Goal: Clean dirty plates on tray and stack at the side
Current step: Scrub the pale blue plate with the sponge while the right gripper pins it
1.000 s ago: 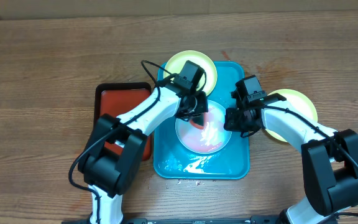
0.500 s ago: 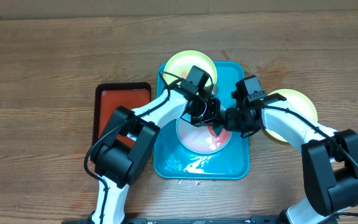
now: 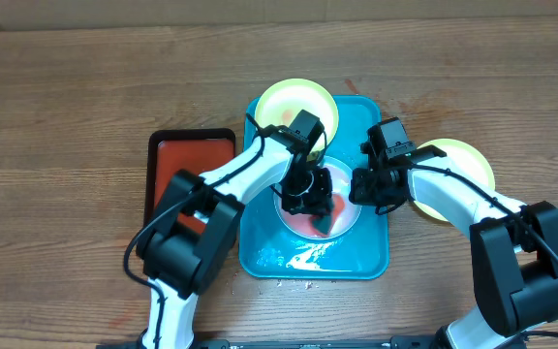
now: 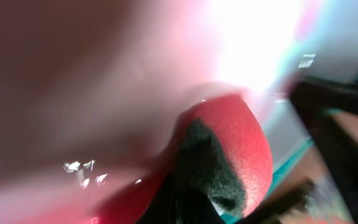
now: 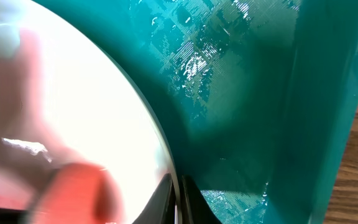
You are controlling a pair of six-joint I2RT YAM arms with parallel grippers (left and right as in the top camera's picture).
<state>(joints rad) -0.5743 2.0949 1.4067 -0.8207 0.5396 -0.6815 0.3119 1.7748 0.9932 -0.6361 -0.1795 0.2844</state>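
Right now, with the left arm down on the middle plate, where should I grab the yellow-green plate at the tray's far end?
Pinch its rim on the far edge, coming down from above and behind. The yellow-green plate is shallow and lies across the turquoise tray's far rim, so that edge probably overhangs. The left arm covers its near side.
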